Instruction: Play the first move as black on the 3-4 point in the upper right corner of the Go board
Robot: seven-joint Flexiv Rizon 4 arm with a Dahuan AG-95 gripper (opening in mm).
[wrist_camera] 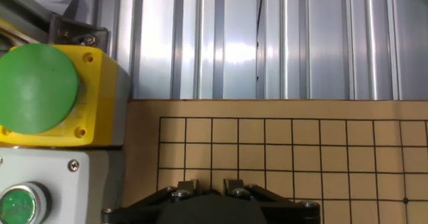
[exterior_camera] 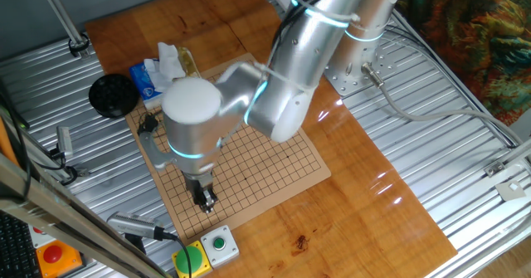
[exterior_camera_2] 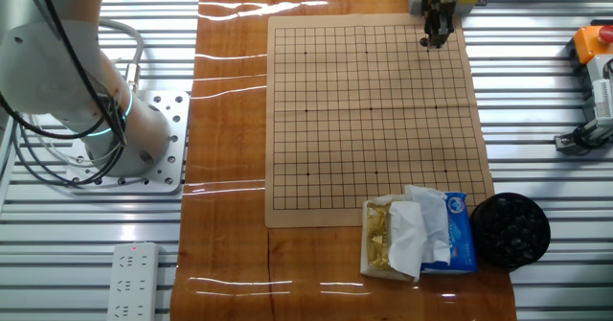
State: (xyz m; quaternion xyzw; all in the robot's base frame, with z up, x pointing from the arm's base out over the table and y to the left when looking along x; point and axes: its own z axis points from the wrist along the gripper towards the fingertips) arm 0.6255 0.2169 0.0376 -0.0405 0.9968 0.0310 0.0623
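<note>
The pale-tan gridded Go board (exterior_camera: pixel 274 158) lies on the orange-brown tabletop; it also shows in the other fixed view (exterior_camera_2: pixel 369 110) and the hand view (wrist_camera: pixel 301 150). My gripper (exterior_camera: pixel 206 199) hangs low over the board corner nearest the button boxes, seen in the other fixed view (exterior_camera_2: pixel 434 38) near the top right of the board. In the hand view the gripper (wrist_camera: pixel 208 184) sits at the bottom edge, its fingers (wrist_camera: pixel 185 184) partly open and empty, just above the grid. One black stone lies on the board.
A black bowl of stones (exterior_camera_2: pixel 510 230) and a blue tissue pack with yellow wrapper (exterior_camera_2: pixel 421 230) sit by the board's opposite end. A yellow box with a green button (wrist_camera: pixel 40 90) and a grey box (exterior_camera: pixel 219 245) stand beside the gripper's corner. Ribbed metal surrounds the tabletop.
</note>
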